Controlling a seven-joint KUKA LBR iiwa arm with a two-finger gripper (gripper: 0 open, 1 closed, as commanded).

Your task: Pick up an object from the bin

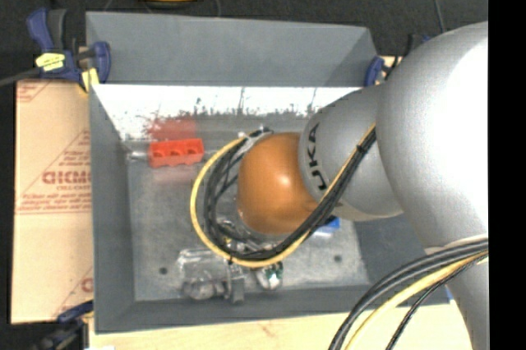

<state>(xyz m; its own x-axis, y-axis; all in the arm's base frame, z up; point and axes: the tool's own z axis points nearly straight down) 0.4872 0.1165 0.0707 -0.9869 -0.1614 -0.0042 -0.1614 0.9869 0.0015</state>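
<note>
Orange cover (271,184) sits dead centre in the camera view, capping the wrist of the grey arm (394,151), which reaches in from the right over the bin's right wall. Black and yellow cables (205,192) loop round the cover's left side and under it.

Below that cover, low over the near-middle of the bin floor, is the gripper (242,246). Dark hardware shows there, but I cannot tell whether it is spread or pinched, or whether it has anything in its grasp.

Closest to it is a clear plastic piece (197,264), crumpled-looking, just to its left and a touch nearer. Next to that, hard by the near wall, lies a dark lumpy piece (215,287). A small green-and-white thing (269,278) sits just beyond the cable loop on the near side. A blue thing (329,227) peeps out from under the arm on the right. I cannot tell which of these the gripper is on.

A red block (175,151) with holes along its top lies well apart, far left, near the foot of the far wall.

On room to move, the grey bin (230,52) has bare floor on the left between the red block and the clear plastic piece. The near wall is close to the gripper and the far wall is well apart. The arm takes up the right side.
</note>
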